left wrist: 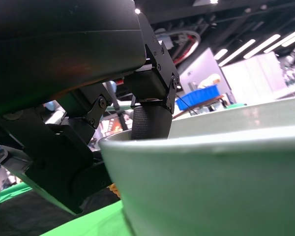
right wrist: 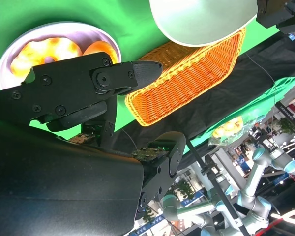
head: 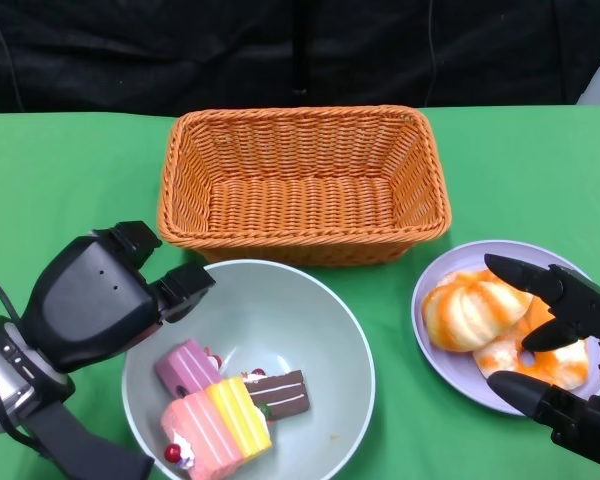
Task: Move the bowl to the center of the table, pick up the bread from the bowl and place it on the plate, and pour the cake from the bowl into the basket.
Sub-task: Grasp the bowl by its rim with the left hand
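A pale green bowl (head: 280,320) sits in front of the basket and holds three cake pieces: a pink-purple one (head: 187,365), a chocolate one (head: 280,392) and a pink-yellow one (head: 215,420). My left hand (head: 100,300) grips the bowl's left rim. In the left wrist view a finger (left wrist: 150,118) hooks over the rim of the bowl (left wrist: 211,182). Orange-white bread (head: 475,310) lies on the lilac plate (head: 435,340) at the right. My right hand (head: 570,340) hovers over the plate's right side, fingers spread and holding nothing. The right wrist view shows the plate (right wrist: 108,42) with the bread (right wrist: 39,51) beyond the right hand (right wrist: 88,88).
An orange wicker basket (head: 305,185) stands at the back centre, just behind the bowl, with nothing inside. Green cloth covers the table (head: 60,170). A black curtain hangs behind the far edge.
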You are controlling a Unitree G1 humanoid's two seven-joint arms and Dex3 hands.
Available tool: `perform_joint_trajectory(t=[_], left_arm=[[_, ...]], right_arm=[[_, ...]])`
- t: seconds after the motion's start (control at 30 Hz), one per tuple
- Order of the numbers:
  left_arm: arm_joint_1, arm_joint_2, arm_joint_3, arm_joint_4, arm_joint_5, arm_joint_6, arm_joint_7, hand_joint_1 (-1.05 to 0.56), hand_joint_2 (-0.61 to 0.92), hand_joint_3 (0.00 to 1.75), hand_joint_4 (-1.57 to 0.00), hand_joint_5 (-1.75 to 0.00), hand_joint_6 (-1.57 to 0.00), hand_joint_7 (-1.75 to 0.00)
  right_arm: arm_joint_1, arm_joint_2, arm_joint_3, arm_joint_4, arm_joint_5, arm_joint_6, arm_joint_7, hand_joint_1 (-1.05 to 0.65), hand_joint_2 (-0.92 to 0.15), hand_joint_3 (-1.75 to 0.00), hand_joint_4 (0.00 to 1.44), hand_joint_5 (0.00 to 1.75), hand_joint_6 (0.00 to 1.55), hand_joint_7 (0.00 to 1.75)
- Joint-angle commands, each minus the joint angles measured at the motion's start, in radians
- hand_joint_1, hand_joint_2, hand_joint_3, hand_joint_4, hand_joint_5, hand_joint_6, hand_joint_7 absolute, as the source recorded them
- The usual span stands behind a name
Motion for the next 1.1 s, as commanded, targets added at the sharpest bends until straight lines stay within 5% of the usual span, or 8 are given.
perform_joint_trajectory(t=[0.03, 0.13, 0.27, 0.37, 0.47, 0.63, 0.73, 1.1], left_arm=[[-0.019, 0.009, -0.01, 0.016, -0.014, 0.015, 0.022, -0.17, 0.17, 1.25, -1.02, -1.75, -0.78, -1.75], [-0.016, -0.006, -0.004, 0.043, -0.033, 0.04, 0.015, -0.16, 0.18, 1.2, -1.01, -1.75, -0.78, -1.75], [-0.01, -0.014, -0.001, 0.062, -0.073, 0.056, -0.029, -0.2, 0.42, 0.72, -0.92, -1.74, -0.72, -1.66], [0.009, 0.015, 0.007, 0.019, -0.13, 0.02, -0.141, -0.31, 0.71, 0.17, -0.85, -1.24, -0.92, -0.57], [0.052, 0.075, 0.026, -0.089, -0.214, -0.015, -0.365, -0.36, 0.82, 0.04, -0.53, -0.89, -0.74, -0.09], [0.117, 0.125, 0.069, -0.223, -0.295, -0.013, -0.562, -0.39, 0.85, 0.02, -0.37, -0.81, -0.63, 0.0], [0.199, 0.18, 0.125, -0.374, -0.386, -0.001, -0.76, -0.65, 0.9, 0.03, -0.04, -0.51, -0.27, -0.01], [0.415, 0.271, 0.326, -0.678, -0.463, -0.022, -0.928, -0.82, 0.85, 0.0, 0.0, -0.18, -0.11, -0.01]], right_arm=[[0.001, 0.0, -0.004, -0.006, 0.002, 0.003, -0.007, -0.39, -0.92, -0.15, 0.5, 1.04, 0.34, 0.38], [0.0, -0.003, -0.005, -0.003, -0.002, 0.001, -0.006, -0.39, -0.92, -0.15, 0.5, 1.05, 0.33, 0.38], [0.001, -0.001, -0.005, -0.005, -0.002, 0.004, -0.005, -0.4, -0.92, -0.15, 0.5, 1.05, 0.33, 0.39], [0.004, 0.0, -0.005, -0.009, -0.003, 0.009, -0.003, -0.4, -0.92, -0.15, 0.5, 1.05, 0.33, 0.39], [0.005, -0.001, -0.005, -0.009, -0.007, 0.007, -0.004, -0.4, -0.92, -0.15, 0.5, 1.05, 0.33, 0.4], [0.005, -0.001, -0.004, -0.01, -0.007, 0.007, -0.002, -0.4, -0.92, -0.15, 0.5, 1.05, 0.33, 0.4], [0.003, -0.002, -0.002, -0.009, -0.008, 0.007, 0.0, -0.39, -0.92, -0.15, 0.5, 1.05, 0.33, 0.41], [0.005, -0.001, -0.002, -0.014, -0.013, 0.012, 0.005, -0.39, -0.92, -0.14, 0.5, 1.04, 0.32, 0.44]])
